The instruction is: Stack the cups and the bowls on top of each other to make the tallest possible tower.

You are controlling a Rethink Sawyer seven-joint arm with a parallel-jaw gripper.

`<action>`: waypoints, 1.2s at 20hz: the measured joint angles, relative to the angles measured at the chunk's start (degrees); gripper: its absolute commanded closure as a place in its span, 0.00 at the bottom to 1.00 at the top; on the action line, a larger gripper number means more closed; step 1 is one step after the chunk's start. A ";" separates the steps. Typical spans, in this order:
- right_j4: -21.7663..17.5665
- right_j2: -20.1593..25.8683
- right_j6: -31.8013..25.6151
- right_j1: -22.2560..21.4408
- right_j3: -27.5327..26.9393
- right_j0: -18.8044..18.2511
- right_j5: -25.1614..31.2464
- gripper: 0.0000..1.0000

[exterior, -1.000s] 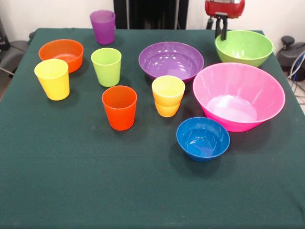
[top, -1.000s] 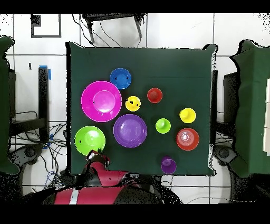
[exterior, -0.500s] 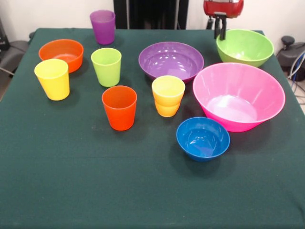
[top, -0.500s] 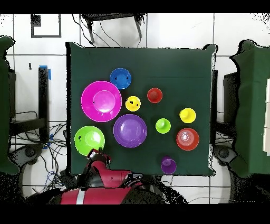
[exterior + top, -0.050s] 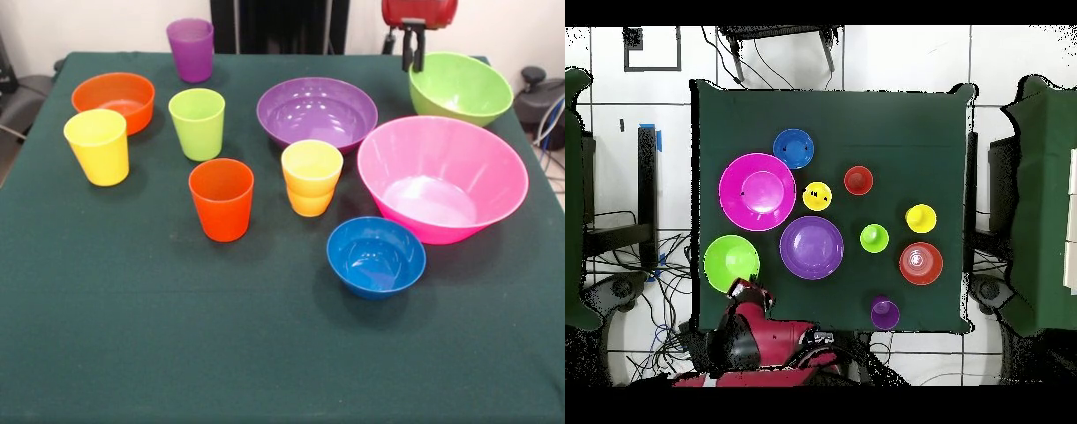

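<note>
Front view
Gripper: hangs at the top edge, its black fingers at the far-left rim of the lime green bowl, which sits tilted with that side raised.
Pink bowl: largest, just in front of the lime green bowl, upright on the counter.
Purple bowl: left of the pink bowl, apart from it.
Blue bowl: nearest the camera, just beside the pink bowl's base.
Orange bowl: far left, behind the yellow cup.
Yellow-orange cups: two nested, between the purple bowl and the blue bowl.
Orange cup: left of the nested pair.
Lime green cup: behind the orange cup.
Purple cup: at the far edge, upright.

Overhead view
Gripper: at the lime green bowl's lower right rim; the bowl lies at the counter's lower left corner.
Pink bowl: above it, with the blue bowl just beyond.
Purple bowl: right of the lime green bowl.
Cups: scattered right of the bowls, all standing apart.
</note>
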 measured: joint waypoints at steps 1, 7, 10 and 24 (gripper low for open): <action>0.01 0.00 0.00 -0.32 0.04 0.00 0.01 1.00; -0.05 -0.48 0.00 -5.42 1.63 -0.20 0.06 1.00; -0.08 -1.06 0.00 -8.23 2.53 -0.25 0.55 1.00; -2.35 -2.21 0.00 -13.15 3.75 -2.64 1.69 1.00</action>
